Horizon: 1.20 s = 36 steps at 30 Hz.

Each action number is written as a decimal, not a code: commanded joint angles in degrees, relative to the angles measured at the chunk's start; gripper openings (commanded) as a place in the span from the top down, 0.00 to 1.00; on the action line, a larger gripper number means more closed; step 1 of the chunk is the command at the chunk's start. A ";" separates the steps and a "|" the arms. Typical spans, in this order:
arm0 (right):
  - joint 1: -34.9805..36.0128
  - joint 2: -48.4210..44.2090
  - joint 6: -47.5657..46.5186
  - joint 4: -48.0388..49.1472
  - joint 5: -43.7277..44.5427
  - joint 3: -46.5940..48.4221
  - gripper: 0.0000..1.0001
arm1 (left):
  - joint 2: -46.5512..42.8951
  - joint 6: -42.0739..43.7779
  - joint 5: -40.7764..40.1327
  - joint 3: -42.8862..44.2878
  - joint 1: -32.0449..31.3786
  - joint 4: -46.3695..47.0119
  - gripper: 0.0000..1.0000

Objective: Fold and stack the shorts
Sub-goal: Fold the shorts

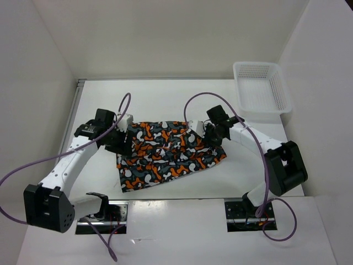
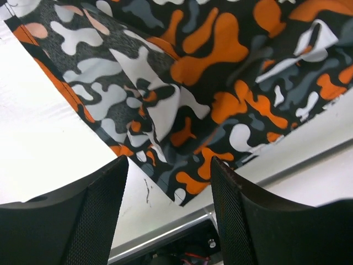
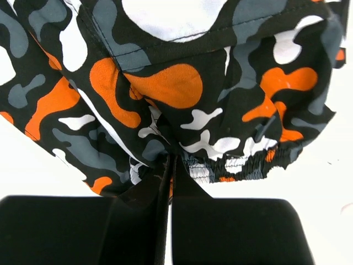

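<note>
Top external | white table (image 1: 165, 102), white walls (image 1: 165, 38) | shorts (image 1: 165, 152) spread mid-table | left fingers (image 2: 83, 221) released | right fingers (image 3: 231, 232) grasping shorts

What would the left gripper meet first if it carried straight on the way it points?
Probably the shorts: a cloth corner lies just ahead of the open left gripper, though depth is unclear.

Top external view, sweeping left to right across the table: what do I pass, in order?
In order: left tool at the cloth's left edge → shorts → right tool at their upper right edge → white mesh basket in the far right corner.
</note>
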 commanded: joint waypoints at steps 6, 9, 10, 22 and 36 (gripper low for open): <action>-0.14 -2.43 -1.03 2.87 0.50 -1.38 1.00 | 5.53 0.21 0.56 -1.30 1.05 5.49 0.26; -0.14 -2.43 -1.03 3.40 0.50 -1.38 1.00 | 7.98 0.21 1.18 1.24 1.05 8.73 0.23; -0.14 -2.43 -1.03 3.40 0.50 -1.99 1.00 | 9.38 0.21 1.18 2.55 1.05 9.36 0.21; -0.14 -2.43 0.28 6.39 -0.03 -4.19 1.00 | 19.42 0.21 -0.49 -1.48 1.05 14.02 0.61; -0.14 11.70 15.05 27.82 10.95 21.53 1.00 | 26.44 0.21 -8.75 30.39 12.74 12.88 1.00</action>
